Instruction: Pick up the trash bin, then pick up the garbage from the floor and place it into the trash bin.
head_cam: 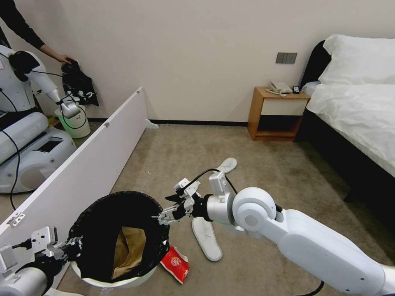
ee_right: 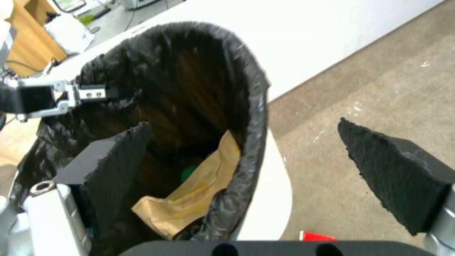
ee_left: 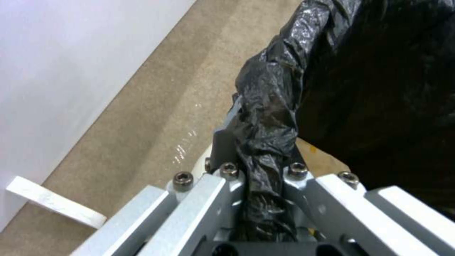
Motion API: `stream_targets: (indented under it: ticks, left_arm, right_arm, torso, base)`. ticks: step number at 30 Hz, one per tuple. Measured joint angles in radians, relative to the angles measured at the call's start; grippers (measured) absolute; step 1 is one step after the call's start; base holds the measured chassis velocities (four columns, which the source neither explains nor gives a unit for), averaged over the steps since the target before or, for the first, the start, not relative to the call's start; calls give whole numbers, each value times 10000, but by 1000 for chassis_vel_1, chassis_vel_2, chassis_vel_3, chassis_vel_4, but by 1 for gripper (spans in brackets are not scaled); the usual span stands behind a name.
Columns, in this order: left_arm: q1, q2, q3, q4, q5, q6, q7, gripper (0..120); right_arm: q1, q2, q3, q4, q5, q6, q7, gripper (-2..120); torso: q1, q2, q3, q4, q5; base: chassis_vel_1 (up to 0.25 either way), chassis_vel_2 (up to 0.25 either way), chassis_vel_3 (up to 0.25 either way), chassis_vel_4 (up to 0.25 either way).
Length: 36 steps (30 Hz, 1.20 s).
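The trash bin (head_cam: 123, 281), white with a black liner (head_cam: 103, 213), is at the lower left. My left gripper (head_cam: 76, 243) is shut on its near-left rim; the left wrist view shows the fingers (ee_left: 223, 149) pinching the liner (ee_left: 265, 117). A brown paper bag (head_cam: 129, 246) and a green cap (ee_right: 188, 173) lie inside. My right gripper (head_cam: 164, 216) is open and empty at the bin's right rim, one pad (ee_right: 113, 160) over the opening and the other (ee_right: 393, 177) over the carpet. On the floor lie a red snack packet (head_cam: 176, 263) and two white slippers (head_cam: 205, 236) (head_cam: 228, 164).
A white partition board (head_cam: 94, 164) runs along the left, close to the bin. Behind it stand another robot (head_cam: 24, 135) and a white bucket (head_cam: 76, 123). A nightstand (head_cam: 275, 115) and a bed (head_cam: 358, 115) are at the right. Open carpet (head_cam: 185, 152) lies in the middle.
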Motion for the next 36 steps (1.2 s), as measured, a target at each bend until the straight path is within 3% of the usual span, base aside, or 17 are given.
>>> stream_targets:
  ticks: [9, 14, 19, 29, 36]
  left_arm:
    - [-133, -104, -273, 198, 188, 1, -173, 3]
    - [-6, -140, -559, 263, 249, 0, -201, 3]
    - [90, -149, -794, 264, 217, -10, -203, 3]
    - [158, -179, -912, 198, 273, -27, -270, 3]
    - [250, -175, -943, 77, 266, -35, -273, 3]
  right_arm:
    - [-1114, 88, 1304, -367, -1136, 1258, 59, 100]
    - [-1969, 310, 2364, -834, -2200, 2240, 960, 100]
    - [-2462, 284, 2576, -1276, -2695, 2747, 1116, 100]
    - [-3059, 783, 2518, -2287, -3453, 2323, 799, 100]
    - [-3330, 993, 2095, -3066, -4647, 1698, 143, 100]
  torso:
    - [0, 0, 0, -1, 0]
    - [0, 2, 0, 2, 0]
    - [0, 2, 0, -3, 0]
    - [0, 1, 0, 0, -1]
    - [0, 1, 0, -1, 0]
  base:
    - [0, 0, 0, 0]
    - [0, 0, 0, 0]
    - [0, 0, 0, 0]
    - [0, 0, 0, 0]
    - [0, 0, 0, 0]
